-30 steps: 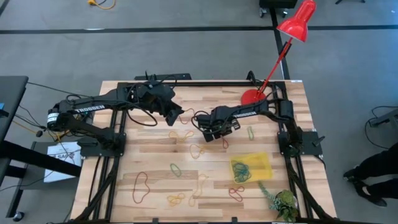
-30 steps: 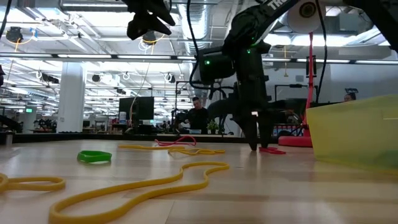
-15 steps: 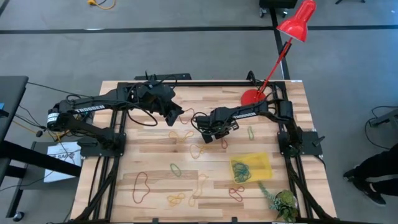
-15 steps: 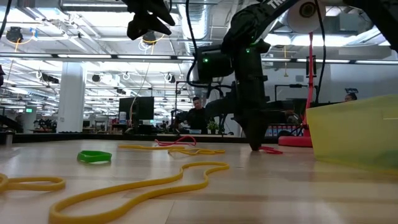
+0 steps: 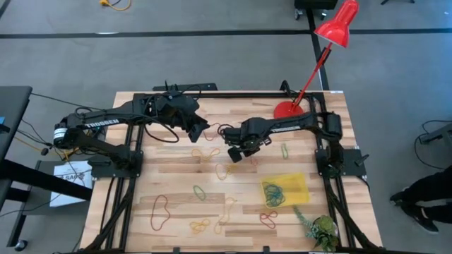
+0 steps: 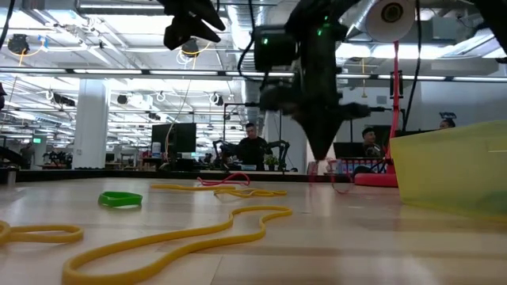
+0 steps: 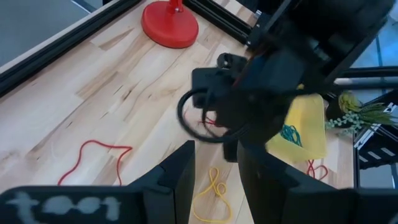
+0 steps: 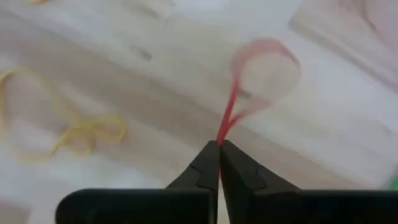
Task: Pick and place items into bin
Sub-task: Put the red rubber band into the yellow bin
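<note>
My right gripper [image 5: 236, 151] hangs above the table's middle, shut on a red rubber band [image 8: 261, 68]. Other loose bands lie flat on the wood: a yellow one [image 5: 206, 152] and a green one [image 5: 200, 190] nearby, and a red loop [image 5: 161, 210] at the near left. The yellow bin [image 5: 300, 180] sits right of centre toward the near edge, with several bands [image 5: 274, 192] inside. It also fills the right of the low view [image 6: 451, 170]. My left gripper [image 7: 214, 180] hovers open, high over the far left part of the table, holding nothing. My right gripper pinches one end of the red band [image 8: 221, 134] between its two fingertips, coming from above with the fingers pointing down. The rest of the loop [image 6: 341, 180] hangs slack below the fingers, just over the wood.
A red lamp base [image 5: 287, 109] stands on the far right of the table, its stem slanting up to the shade. A green plant sprig [image 5: 318, 227] lies at the near right corner. Black cables [image 5: 166, 134] trail under the left arm. People sit in the room beyond [image 6: 252, 146].
My right gripper has shut on the red band where it lay on the table. It has then risen, taking the band up off the wood. The left arm has kept still.
</note>
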